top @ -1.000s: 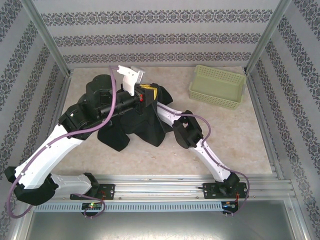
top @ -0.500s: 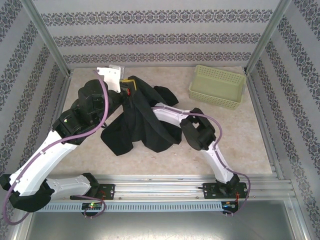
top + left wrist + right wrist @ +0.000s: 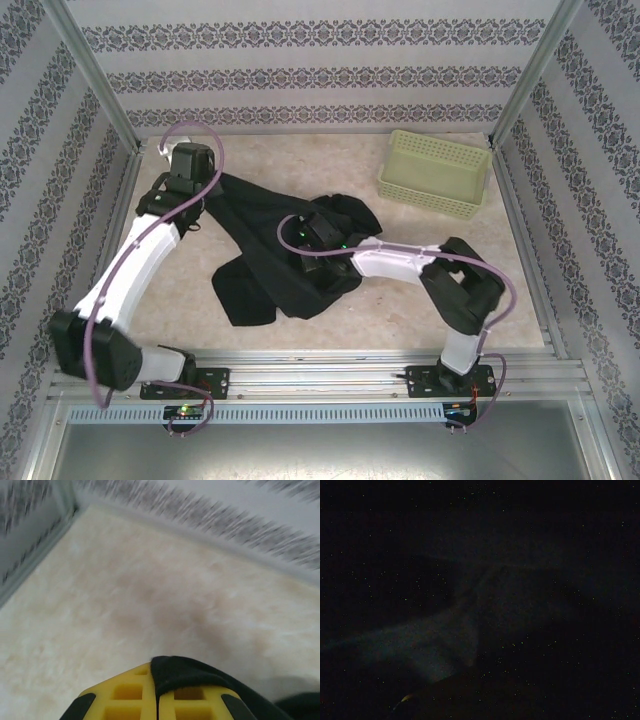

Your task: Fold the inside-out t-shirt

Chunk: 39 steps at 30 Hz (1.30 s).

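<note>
The t-shirt point(image 3: 272, 282) is seen strung out from the left gripper point(image 3: 156, 680), an edge pinched between its closed yellow fingers point(image 3: 125, 692), and bunched around the right gripper point(image 3: 305, 240), which is shut and buried in cloth; its hold cannot be judged.

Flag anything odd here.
Black t-shirt is a bunched, twisted heap, not flat. It swallows the right arm at the wrist, so that wrist view is nearly black. Left claw pinches a fold by the far-left corner.

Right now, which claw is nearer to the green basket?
Right. The right claw is on the t-shirt at mid-table, left of the basket; the left claw is farther left, by the far-left corner.
</note>
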### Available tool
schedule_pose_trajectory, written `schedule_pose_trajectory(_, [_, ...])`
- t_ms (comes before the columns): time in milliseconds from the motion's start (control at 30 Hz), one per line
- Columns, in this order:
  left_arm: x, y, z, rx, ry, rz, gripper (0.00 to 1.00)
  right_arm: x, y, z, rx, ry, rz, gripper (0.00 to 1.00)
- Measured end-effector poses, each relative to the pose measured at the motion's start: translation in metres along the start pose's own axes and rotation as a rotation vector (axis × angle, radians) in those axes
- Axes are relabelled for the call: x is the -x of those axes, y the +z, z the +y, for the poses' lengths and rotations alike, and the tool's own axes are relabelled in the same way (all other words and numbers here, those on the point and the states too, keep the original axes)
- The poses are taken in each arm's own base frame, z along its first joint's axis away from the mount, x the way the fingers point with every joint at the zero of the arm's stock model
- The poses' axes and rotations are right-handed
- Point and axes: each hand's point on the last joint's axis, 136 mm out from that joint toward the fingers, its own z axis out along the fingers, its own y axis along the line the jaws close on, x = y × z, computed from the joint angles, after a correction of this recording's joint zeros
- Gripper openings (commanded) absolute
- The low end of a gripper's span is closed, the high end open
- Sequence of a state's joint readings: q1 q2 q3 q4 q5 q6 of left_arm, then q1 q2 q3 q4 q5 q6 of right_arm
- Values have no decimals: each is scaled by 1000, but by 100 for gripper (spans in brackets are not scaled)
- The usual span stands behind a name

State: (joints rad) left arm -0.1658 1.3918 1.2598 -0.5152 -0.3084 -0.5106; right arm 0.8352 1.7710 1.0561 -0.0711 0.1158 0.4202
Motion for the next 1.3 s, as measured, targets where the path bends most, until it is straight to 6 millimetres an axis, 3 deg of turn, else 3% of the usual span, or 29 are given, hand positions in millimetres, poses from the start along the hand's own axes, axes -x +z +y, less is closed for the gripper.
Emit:
schedule_pose_trajectory(67, [-28, 37, 13, 48, -15, 111, 5, 1, -12, 7, 56, -7, -43, 0])
schedule_pose_trajectory(167, [-72, 78, 13, 58, -18, 272, 5, 3, -23, 15, 121, -9, -88, 0])
schedule_pose_trajectory(233, [-97, 93, 7, 34, -20, 360, 7, 3, -26, 18, 149, -10, -109, 0])
schedule_pose_trajectory(333, [-127, 97, 3, -5, -32, 449, 21, 2, -27, 20, 168, -8, -123, 0])
schedule_pose_trajectory(433, [-144, 84, 5, -43, -46, 472, 41, 3, -27, 20, 175, 0, -136, 0])
schedule_pose_trajectory(533, [-159, 52, 1, -132, -55, 449, 54, 5, -27, 21, 180, 1, -147, 0])
schedule_pose_trajectory(600, [-168, 21, -14, -241, -28, 418, 62, 6, -28, 22, 182, 1, -151, 0])
schedule_pose_trajectory(767, [-192, -69, -74, -641, 112, 275, 76, 8, -28, 23, 186, 1, -155, 0])
schedule_pose_trajectory(833, [-197, -92, -83, -753, 139, 219, 77, 8, -28, 24, 188, 0, -156, 0])
schedule_pose_trajectory(1067, [-199, -100, -109, -899, 152, 176, 75, 12, -29, 45, 206, -30, -162, 0])
schedule_pose_trajectory(1300, [-206, -89, -127, -933, 152, 203, 53, 7, -25, 37, 156, -35, -149, 0])
